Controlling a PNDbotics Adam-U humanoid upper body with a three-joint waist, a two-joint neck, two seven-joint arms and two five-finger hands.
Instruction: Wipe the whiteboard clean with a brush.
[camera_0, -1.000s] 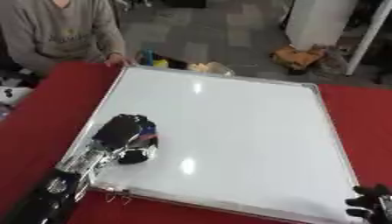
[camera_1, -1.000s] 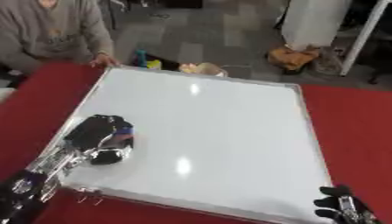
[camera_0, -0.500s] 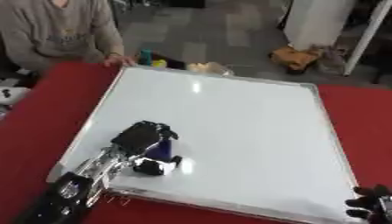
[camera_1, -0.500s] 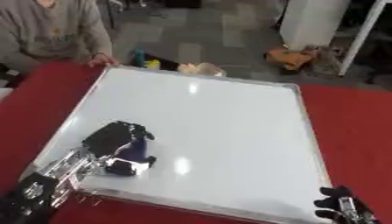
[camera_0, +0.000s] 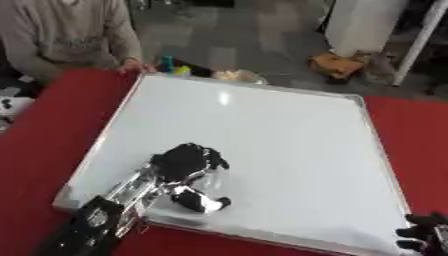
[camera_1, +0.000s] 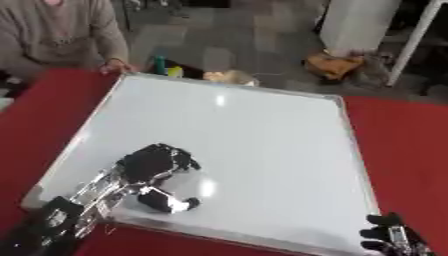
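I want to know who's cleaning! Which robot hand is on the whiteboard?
The left hand, curled over the whiteboard near its lower left corner. The right hand sits idle beyond the board's lower right corner.

A red table cover (camera_0: 35, 130) lies beneath; a person's hand (camera_0: 131, 65) touches the far corner.

Soft blur throughout, bright glare spot on the whiteboard (camera_0: 222, 98).

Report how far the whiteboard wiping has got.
Done: the whiteboard shows no marks. In hand: the left hand is on the board's near-left part, fingers curled; no brush is clearly visible under it. The right hand idles at the lower right. Left: nothing visible to wipe.
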